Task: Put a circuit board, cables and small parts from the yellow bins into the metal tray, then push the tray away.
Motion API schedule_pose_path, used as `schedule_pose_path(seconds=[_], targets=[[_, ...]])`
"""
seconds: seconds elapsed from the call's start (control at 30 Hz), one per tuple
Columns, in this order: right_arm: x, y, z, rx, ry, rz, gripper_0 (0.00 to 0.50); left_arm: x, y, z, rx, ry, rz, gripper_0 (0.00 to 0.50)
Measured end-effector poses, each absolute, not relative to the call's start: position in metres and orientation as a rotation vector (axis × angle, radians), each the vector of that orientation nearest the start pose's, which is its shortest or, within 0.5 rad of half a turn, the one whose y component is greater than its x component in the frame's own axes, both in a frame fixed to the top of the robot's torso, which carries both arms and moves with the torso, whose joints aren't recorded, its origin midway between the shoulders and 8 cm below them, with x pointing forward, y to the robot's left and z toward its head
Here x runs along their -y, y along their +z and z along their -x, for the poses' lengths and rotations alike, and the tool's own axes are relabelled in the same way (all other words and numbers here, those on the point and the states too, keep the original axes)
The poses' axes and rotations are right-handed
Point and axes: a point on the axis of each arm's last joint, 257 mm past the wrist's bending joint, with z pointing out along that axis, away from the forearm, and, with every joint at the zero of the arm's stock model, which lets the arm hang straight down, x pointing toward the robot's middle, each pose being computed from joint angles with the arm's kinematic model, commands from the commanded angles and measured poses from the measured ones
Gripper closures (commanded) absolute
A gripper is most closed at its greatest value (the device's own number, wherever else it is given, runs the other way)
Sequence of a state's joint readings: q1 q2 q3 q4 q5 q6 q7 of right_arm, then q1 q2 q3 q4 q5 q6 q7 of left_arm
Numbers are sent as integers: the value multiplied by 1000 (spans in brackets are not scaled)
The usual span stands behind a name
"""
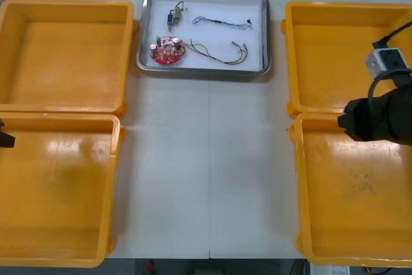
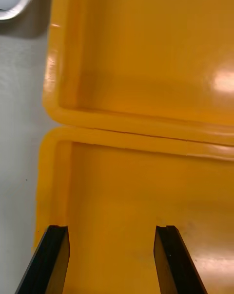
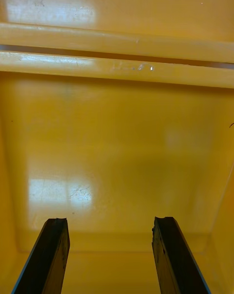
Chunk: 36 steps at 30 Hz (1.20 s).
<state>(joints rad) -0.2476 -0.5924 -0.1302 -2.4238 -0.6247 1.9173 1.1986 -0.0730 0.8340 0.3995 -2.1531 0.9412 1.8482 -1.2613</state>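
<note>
The metal tray (image 1: 143,30) lies at the table's far middle, white inside. In it are a round red circuit board (image 1: 167,50), a small metal part (image 1: 175,14), a thin blue and white cable (image 1: 222,22) and a red and yellow cable (image 1: 222,55). My right gripper (image 2: 112,230) is open with nothing between its fingers, above the near right yellow bin (image 2: 126,192) close to its far wall; the right arm (image 1: 380,119) hangs at that bin's far edge. My left gripper (image 3: 109,223) is open and empty over the near left yellow bin (image 3: 117,143); its arm (image 1: 5,138) is at the table's left edge.
All the yellow bins look bare: far left (image 1: 64,49), near left (image 1: 58,185), far right (image 1: 347,49), near right (image 1: 360,198). A corner of the tray (image 2: 12,4) lies left of the far right bin (image 2: 146,45). Bare table (image 1: 206,165) runs between the bin pairs.
</note>
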Motion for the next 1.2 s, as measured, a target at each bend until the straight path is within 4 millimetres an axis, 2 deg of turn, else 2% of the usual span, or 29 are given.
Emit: schedule_pose_path(seconds=[0.17,0.5,0.87,1.2], targets=[[310,-146,-380,-2503,-28,22,0,-400,-167,-361,-2683,-39,118,0],[344,-159,-353,-2554,-3,-99,0,-400,-167,-361,-2683,-39,118,0],[354,-173,-345,-2623,15,-112,0,-400,-167,-361,-2683,-39,118,0],[354,-168,-345,-2630,7,-60,0,-400,-167,-361,-2683,-39,118,0]])
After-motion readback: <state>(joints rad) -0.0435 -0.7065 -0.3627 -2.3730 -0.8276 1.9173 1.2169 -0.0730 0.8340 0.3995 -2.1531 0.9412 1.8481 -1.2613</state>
